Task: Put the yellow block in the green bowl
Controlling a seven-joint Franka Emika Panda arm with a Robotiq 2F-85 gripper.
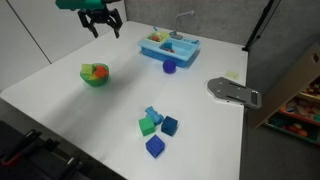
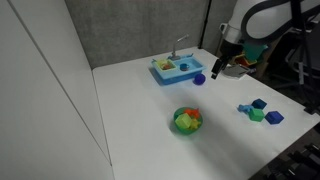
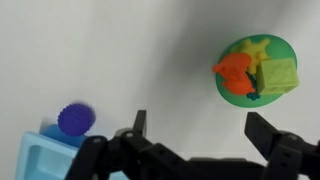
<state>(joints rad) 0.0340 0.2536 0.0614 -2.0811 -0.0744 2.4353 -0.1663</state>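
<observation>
The green bowl (image 1: 95,75) stands on the white table; it also shows in the other exterior view (image 2: 187,121) and the wrist view (image 3: 257,70). The pale yellow block (image 3: 279,77) lies inside the bowl, beside an orange toy (image 3: 233,68) and a yellow star shape. My gripper (image 1: 103,20) hangs high above the table, well away from the bowl, open and empty; it also shows in an exterior view (image 2: 220,62) and the wrist view (image 3: 200,130).
A light blue tray with a faucet (image 1: 169,45) stands at the back, a purple ball (image 1: 169,67) in front of it. Blue and green cubes (image 1: 156,125) cluster near the front. A grey tool (image 1: 233,91) lies near the table's edge.
</observation>
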